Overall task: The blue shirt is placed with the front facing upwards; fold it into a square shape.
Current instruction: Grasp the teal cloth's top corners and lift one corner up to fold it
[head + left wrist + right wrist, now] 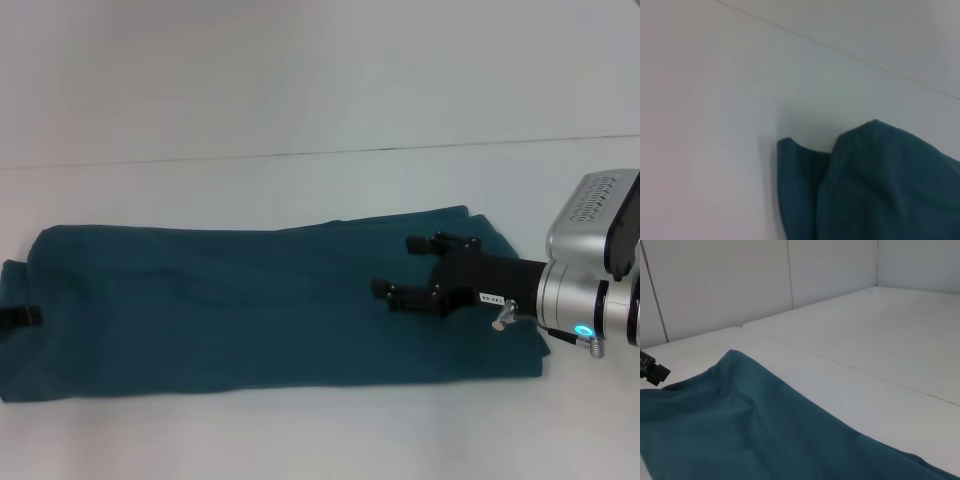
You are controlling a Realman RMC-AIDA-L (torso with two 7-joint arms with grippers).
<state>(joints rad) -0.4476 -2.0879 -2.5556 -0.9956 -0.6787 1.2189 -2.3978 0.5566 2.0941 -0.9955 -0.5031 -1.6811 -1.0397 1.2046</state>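
Head view: blue shirt (pixel 250 305) lies on the white table (pixel 300 190) as a long horizontal band, already folded lengthwise, no chest lettering showing. Right gripper (pixel 412 268) reaches in from the right over the shirt's right end, black fingers (pixel 440 241) spread apart, nothing between them; looks released, hovering over or resting on the cloth, can't tell which. Probably positioned to take that end for the crosswise fold toward a square. Small dark tip at the shirt's far left edge, likely the left gripper (pixel 20 317); jaw state can't tell.

Left wrist view: rounded shirt corner with a second layer under it, on bare table. Own fingers not visible.

Right wrist view: smooth teal cloth fills the lower part, table beyond; a small black piece at the picture's edge, can't identify.
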